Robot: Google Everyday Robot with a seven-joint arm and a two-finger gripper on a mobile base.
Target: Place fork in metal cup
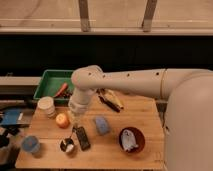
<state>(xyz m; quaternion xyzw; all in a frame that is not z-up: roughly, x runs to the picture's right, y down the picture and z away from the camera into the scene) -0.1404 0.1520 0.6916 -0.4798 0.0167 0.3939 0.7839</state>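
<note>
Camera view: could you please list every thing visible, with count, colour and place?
table: one, light wood, centre
tray: one, green, back left
white stack: one, left, before tray
orange ball: one, beside stack
blue cup: one, front left
metal cup: one, dark, front edge
flat block: one, black, beside metal cup
blue pad: one, centre
bowl: one, dark red, front right
utensils: several, black and yellow, back centre
arm: one, cream, from right
gripper: one, pale, over table

Dim warm light, claw [75,123] over wooden table [141,113]

Lab-type rm w/ window wall [115,12], wood table [145,114], green bin [50,80]; gripper [74,121] over table.
</note>
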